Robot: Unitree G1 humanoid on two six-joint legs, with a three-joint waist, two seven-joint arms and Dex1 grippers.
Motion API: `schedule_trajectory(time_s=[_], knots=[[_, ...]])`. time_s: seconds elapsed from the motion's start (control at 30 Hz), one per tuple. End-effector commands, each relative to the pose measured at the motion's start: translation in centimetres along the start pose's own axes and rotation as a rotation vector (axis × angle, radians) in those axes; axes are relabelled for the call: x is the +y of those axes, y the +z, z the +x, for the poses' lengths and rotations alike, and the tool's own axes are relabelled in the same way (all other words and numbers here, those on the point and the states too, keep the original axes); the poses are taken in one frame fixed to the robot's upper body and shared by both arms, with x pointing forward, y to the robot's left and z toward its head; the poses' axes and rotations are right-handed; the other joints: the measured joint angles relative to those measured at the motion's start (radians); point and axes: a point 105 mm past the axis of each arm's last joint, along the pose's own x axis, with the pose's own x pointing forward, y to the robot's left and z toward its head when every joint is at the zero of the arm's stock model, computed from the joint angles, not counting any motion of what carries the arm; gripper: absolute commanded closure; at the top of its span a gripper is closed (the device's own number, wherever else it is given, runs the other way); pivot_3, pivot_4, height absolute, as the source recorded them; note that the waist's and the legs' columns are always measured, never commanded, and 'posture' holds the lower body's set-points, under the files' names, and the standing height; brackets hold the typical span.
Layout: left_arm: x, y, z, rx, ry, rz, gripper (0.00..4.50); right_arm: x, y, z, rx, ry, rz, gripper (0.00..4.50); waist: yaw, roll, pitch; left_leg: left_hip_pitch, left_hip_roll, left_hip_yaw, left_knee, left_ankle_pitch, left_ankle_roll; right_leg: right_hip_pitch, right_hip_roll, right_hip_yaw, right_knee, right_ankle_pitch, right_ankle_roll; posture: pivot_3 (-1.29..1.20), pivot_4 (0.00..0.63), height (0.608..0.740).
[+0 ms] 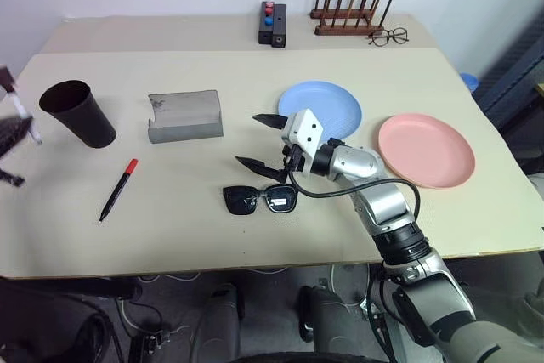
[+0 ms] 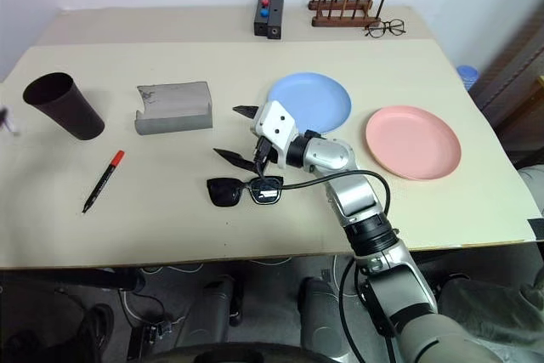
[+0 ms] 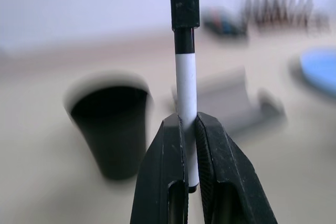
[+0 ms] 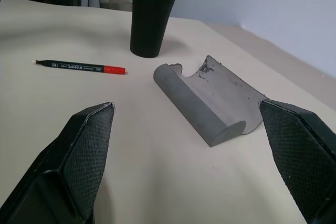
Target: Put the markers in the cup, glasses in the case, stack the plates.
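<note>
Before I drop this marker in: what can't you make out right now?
Marker: left wrist view, top cut by the edge, lower end hidden in left gripper.
Cup bottom: head views, hidden by its wall.
Case, cup: left wrist view, blurred.

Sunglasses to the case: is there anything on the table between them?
Nothing visible. The sunglasses lie on bare table nearer the robot than the grey case. The open right hand hovers over that stretch, above the sunglasses. The red-capped marker lies off to the left, beyond the case's end.
</note>
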Motion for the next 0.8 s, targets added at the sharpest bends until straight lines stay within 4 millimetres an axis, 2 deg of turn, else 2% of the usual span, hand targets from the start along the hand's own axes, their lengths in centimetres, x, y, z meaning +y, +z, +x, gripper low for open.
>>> schedule_trajectory(time_s=[0.03, 0.13, 0.23, 0.3, 0.47, 0.53, 0.7, 0.8], knots=[[1.3, 2.6, 1.4, -0.147, 0.039, 0.030, 4.45, -0.6, 2.8, -0.5, -0.118, 0.018, -0.009, 0.00, 0.001, 0.000, 0.000, 0.000, 0.000, 0.000, 0.000, 0.000, 0.000, 0.001, 0.000, 0.000, 0.000, 0.001, 0.001, 0.00, 0.150, 0.740], [2.3, 3.0, 2.4, -0.221, 0.071, 0.086, 4.45, -0.5, 3.2, -0.8, -0.139, 0.022, 0.009, 0.00, -0.003, 0.000, 0.000, 0.002, 0.000, 0.001, 0.000, 0.000, 0.000, 0.002, 0.000, 0.000, 0.000, 0.001, 0.003, 0.00, 0.150, 0.740], [4.5, 2.6, 3.5, -0.280, 0.178, 0.054, 4.45, -0.7, 3.4, -1.1, -0.146, 0.001, 0.016, 0.00, -0.002, 0.000, 0.000, 0.003, 0.000, 0.000, -0.001, 0.000, 0.000, 0.003, 0.001, 0.000, 0.001, 0.001, 0.003, 0.00, 0.150, 0.740], [5.3, 1.8, 4.8, -0.328, 0.217, -0.003, 4.45, -0.5, 3.3, -1.3, -0.138, -0.006, 0.016, 0.00, -0.002, 0.000, 0.000, 0.004, 0.000, 0.000, -0.001, 0.000, 0.000, 0.003, 0.001, 0.000, 0.001, 0.001, 0.003, 0.00, 0.150, 0.740], [5.5, 0.4, 7.2, -0.346, 0.232, -0.062, 4.45, -0.3, 3.2, -1.8, -0.124, -0.021, 0.022, 0.00, 0.000, 0.000, 0.000, 0.004, 0.000, 0.000, 0.000, 0.000, 0.000, 0.005, 0.001, 0.000, 0.000, 0.001, 0.004, 0.00, 0.150, 0.740], [5.5, -1.2, 7.9, -0.273, 0.247, -0.047, 4.45, -0.1, 3.2, -1.9, -0.121, -0.023, 0.023, 0.00, -0.001, 0.000, 0.000, 0.004, 0.000, 0.000, 0.000, 0.000, 0.000, 0.005, 0.001, 0.000, 0.000, 0.001, 0.004, 0.00, 0.150, 0.740], [5.2, -3.7, 8.3, -0.174, 0.247, -0.005, 4.45, -0.1, 3.2, -2.0, -0.116, -0.034, 0.028, 0.00, -0.004, 0.000, 0.000, 0.005, 0.000, 0.000, -0.001, 0.000, 0.000, 0.005, 0.001, 0.000, 0.000, 0.001, 0.004, 0.00, 0.150, 0.740], [5.3, -4.5, 8.3, -0.127, 0.256, 0.033, 4.45, -0.1, 3.1, -2.0, -0.111, -0.037, 0.028, 0.00, -0.002, 0.000, 0.000, 0.005, 0.000, 0.000, -0.001, 0.000, 0.000, 0.005, 0.001, 0.000, 0.000, 0.001, 0.004, 0.00, 0.150, 0.740]])
